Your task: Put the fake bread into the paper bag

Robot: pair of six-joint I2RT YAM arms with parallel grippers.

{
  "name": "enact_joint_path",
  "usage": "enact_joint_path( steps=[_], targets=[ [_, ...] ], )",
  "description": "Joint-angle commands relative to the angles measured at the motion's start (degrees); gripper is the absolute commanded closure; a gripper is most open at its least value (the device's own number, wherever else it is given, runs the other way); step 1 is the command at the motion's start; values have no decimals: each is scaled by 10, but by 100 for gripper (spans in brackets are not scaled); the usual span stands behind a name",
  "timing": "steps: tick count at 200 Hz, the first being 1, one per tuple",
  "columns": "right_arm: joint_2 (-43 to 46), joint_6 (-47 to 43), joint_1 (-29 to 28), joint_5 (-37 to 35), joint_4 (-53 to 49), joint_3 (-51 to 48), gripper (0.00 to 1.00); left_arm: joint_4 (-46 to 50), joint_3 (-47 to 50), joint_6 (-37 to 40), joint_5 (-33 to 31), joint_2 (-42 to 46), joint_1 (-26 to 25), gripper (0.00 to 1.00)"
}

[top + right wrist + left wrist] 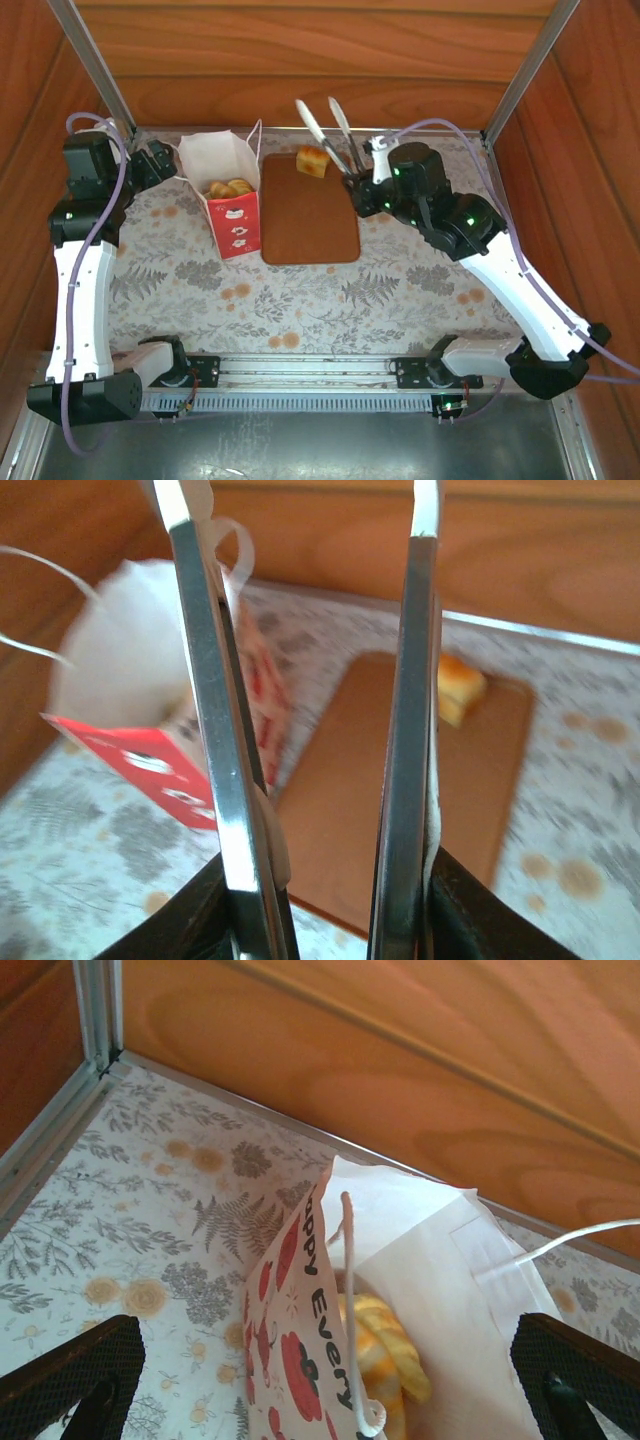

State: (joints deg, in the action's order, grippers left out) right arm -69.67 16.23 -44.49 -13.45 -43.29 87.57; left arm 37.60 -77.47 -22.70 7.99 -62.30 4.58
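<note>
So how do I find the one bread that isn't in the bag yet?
Look at the flowery table and find the flat brown board in its middle. At the board's far edge sits a small squarish golden loaf, next to the metal tongs. It lies out in the open, while the other pastries are inside the red-and-white paper bag left of the board.

A paper bag [215,160] stands on the table [420,290] with pastries [228,187] inside. Just beside it at three o'clock lies a board [310,215], one bread piece [312,160] at its twelve o'clock edge. The tongs [322,125] hang by the board's one o'clock corner; the left gripper [160,163] sits at the bag's nine o'clock.
</note>
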Motion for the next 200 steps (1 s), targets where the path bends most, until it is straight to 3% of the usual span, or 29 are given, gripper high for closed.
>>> enact_joint_path(
  steps=[1,68,200],
  targets=[
    [29,23,41,8,25,-56,59,-23,6,3,-20,9,-3,0],
    [4,-10,127,94,105,-187,59,-30,34,-16,-9,7,-2,0],
    [-155,-306,225,196,255,-245,60,-57,57,-38,-2,-19,-2,0]
  ],
)
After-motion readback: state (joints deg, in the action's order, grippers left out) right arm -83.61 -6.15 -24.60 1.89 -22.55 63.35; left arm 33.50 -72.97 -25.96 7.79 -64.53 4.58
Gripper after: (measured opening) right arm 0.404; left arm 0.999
